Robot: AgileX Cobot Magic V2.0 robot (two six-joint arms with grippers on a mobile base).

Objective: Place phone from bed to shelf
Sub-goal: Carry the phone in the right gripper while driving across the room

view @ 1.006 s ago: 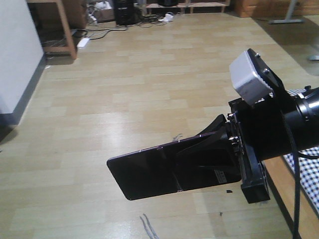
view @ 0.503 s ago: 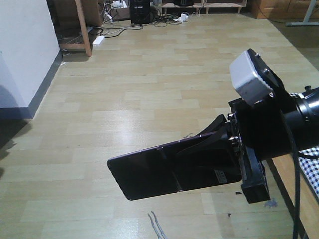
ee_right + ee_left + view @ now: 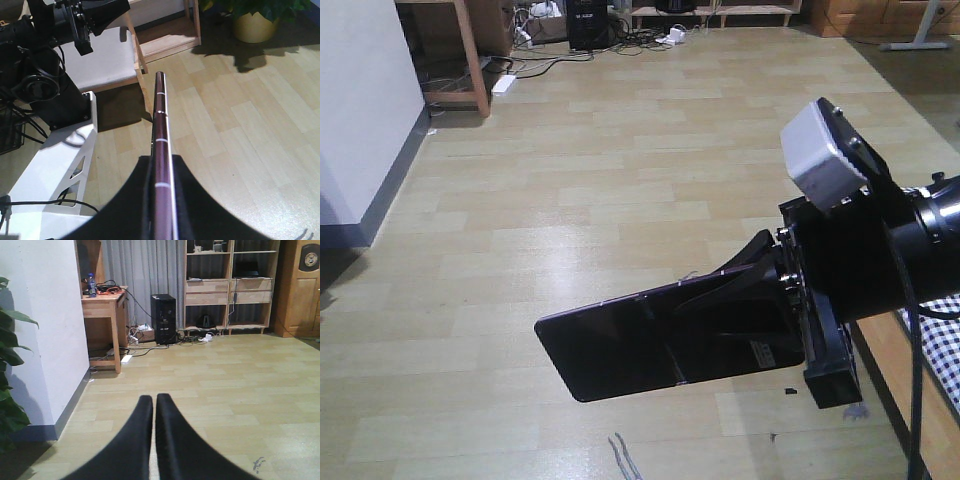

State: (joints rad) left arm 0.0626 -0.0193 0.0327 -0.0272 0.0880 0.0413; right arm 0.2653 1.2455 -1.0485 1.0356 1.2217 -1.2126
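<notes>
R tool (image 3: 705,315) clamped on phone (image 3: 610,345), held on edge over floor (image 3: 570,150), free end toward 9 o'clock; bed (image 3: 945,350) at 3 o'clock edge; L tool (image 3: 154,401) closed, empty; shelf (image 3: 207,292) far off at 1 o'clock, L wrist view.

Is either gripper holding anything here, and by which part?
The right gripper clamps the phone by its labelled end, pinching both flat faces, and the rest sticks out free. The left gripper is shut on nothing.
</notes>
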